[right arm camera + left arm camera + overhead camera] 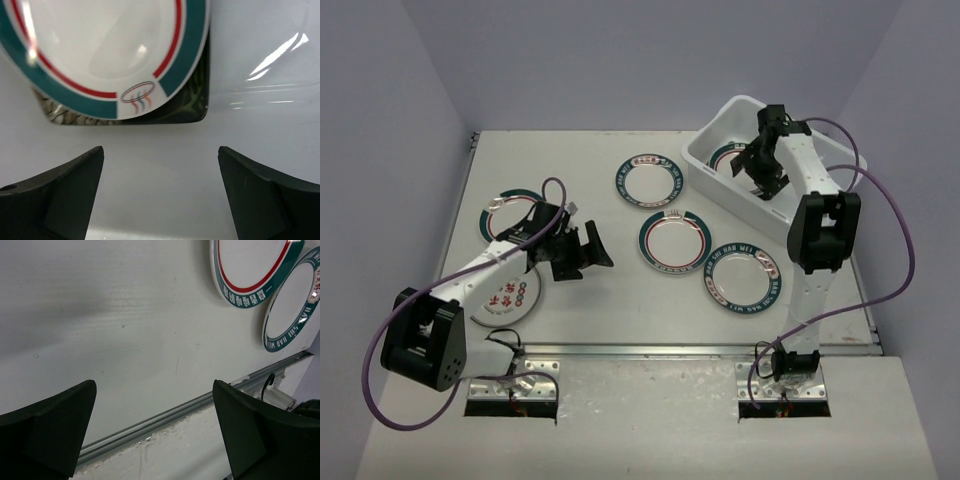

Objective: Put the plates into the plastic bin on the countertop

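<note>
The plastic bin (732, 203) stands at the back right of the countertop (620, 300). Inside it a round teal-rimmed plate (728, 157) lies on a black square plate (767, 181). My right gripper (757, 170) is open and empty just above them. In the right wrist view the round plate (100, 50) overlaps the black plate (192, 107), beyond my right gripper (160, 195). Three round plates (648, 180) (674, 241) (741, 277) lie mid-table. My left gripper (584, 251) is open and empty, low over bare countertop.
Two more plates (508, 212) (505, 297) lie on the left, partly under my left arm. The left wrist view shows my left gripper (160, 440), the metal rail (165, 412) along the front edge and two plates (250, 270) (292, 305). Purple walls enclose the table.
</note>
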`<state>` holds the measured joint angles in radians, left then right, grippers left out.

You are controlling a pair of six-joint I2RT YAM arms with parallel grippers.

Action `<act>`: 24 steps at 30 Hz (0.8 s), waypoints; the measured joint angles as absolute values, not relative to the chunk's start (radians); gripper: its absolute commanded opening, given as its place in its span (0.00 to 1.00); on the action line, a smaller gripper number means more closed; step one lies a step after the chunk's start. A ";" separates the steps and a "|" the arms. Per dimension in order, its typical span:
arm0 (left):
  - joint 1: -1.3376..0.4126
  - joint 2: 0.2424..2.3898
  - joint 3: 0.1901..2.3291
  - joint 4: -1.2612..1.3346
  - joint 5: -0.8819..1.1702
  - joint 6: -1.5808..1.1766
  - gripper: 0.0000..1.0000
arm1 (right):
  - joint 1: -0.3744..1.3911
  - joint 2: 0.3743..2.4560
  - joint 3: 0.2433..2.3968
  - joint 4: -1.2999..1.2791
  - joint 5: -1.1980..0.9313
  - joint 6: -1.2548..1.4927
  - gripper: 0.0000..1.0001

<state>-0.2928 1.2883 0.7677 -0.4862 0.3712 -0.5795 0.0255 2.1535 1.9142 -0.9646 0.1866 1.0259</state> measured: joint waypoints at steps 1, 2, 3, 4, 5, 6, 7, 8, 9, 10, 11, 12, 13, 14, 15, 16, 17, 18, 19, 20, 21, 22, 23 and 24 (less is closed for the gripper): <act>-0.293 1.299 0.768 -0.469 0.379 -0.583 1.00 | 0.028 2.143 1.935 -0.972 0.164 1.012 0.99; -0.293 1.309 0.768 -0.447 0.387 -0.587 1.00 | 0.030 2.127 1.956 -0.974 0.142 0.998 0.99; -0.293 1.320 0.768 -0.421 0.395 -0.591 1.00 | 0.031 2.108 1.974 -0.973 0.122 0.985 0.99; -0.293 1.333 0.768 -0.394 0.405 -0.598 1.00 | 0.036 2.081 1.990 -0.969 0.099 0.965 0.99; -0.293 1.350 0.768 -0.359 0.416 -0.607 1.00 | 0.041 2.051 2.001 -0.966 0.077 0.945 0.99; -0.293 1.370 0.769 -0.322 0.428 -0.615 1.00 | 0.044 2.015 2.002 -0.956 0.051 0.922 0.99; -0.294 1.396 0.772 -0.289 0.439 -0.624 1.00 | 0.048 1.968 1.989 -0.933 0.011 0.895 0.99; -0.294 1.429 0.780 -0.259 0.448 -0.631 1.00 | 0.051 1.906 1.958 -0.903 -0.051 0.864 0.99; -0.294 1.463 0.788 -0.228 0.457 -0.638 1.00 | 0.053 1.841 1.922 -0.868 -0.115 0.834 0.99; -0.294 1.502 0.798 -0.199 0.465 -0.642 1.00 | 0.056 1.764 1.862 -0.810 -0.192 0.809 0.99; -0.295 1.546 0.811 -0.169 0.475 -0.645 1.00 | 0.056 1.678 1.781 -0.746 -0.277 0.791 0.99; -0.296 1.588 0.822 -0.138 0.481 -0.648 1.00 | 0.057 1.603 1.708 -0.705 -0.357 0.784 0.99; -0.296 1.627 0.832 -0.112 0.487 -0.650 0.99 | 0.059 1.537 1.640 -0.667 -0.430 0.780 0.99; -0.298 1.664 0.841 -0.090 0.494 -0.653 0.98 | 0.061 1.482 1.581 -0.631 -0.497 0.781 0.99; -0.299 1.701 0.851 -0.070 0.499 -0.655 0.96 | 0.063 1.438 1.520 -0.594 -0.565 0.784 0.99; -0.300 1.737 0.863 -0.051 0.509 -0.658 0.92 | 0.064 1.398 1.462 -0.558 -0.629 0.788 0.99; -0.301 1.766 0.878 -0.032 0.528 -0.666 0.89 | 0.064 1.372 1.410 -0.528 -0.678 0.794 0.99; -0.303 1.789 0.896 -0.012 0.541 -0.671 0.86 | 0.064 1.354 1.365 -0.509 -0.717 0.796 0.99; -0.307 1.811 0.914 0.007 0.551 -0.676 0.82 | 0.063 1.338 1.322 -0.491 -0.752 0.799 0.99; -0.312 1.830 0.931 0.023 0.556 -0.680 0.77 | 0.063 1.331 1.289 -0.478 -0.777 0.800 0.99; -0.316 1.853 0.949 0.039 0.563 -0.685 0.70 | 0.063 1.326 1.261 -0.471 -0.797 0.800 0.99; -0.321 1.877 0.969 0.056 0.569 -0.692 0.67 | 0.063 1.321 1.236 -0.468 -0.814 0.800 0.99; -0.324 1.900 0.987 0.068 0.575 -0.695 0.63 | 0.063 1.318 1.219 -0.470 -0.828 0.798 0.99; -0.330 1.921 1.004 0.077 0.574 -0.701 0.56 | 0.063 1.315 1.207 -0.470 -0.839 0.796 0.99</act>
<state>-0.3298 1.9211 1.0040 0.0767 0.5736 -0.7009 0.0631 1.3146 1.2071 -0.4702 -0.8395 0.7961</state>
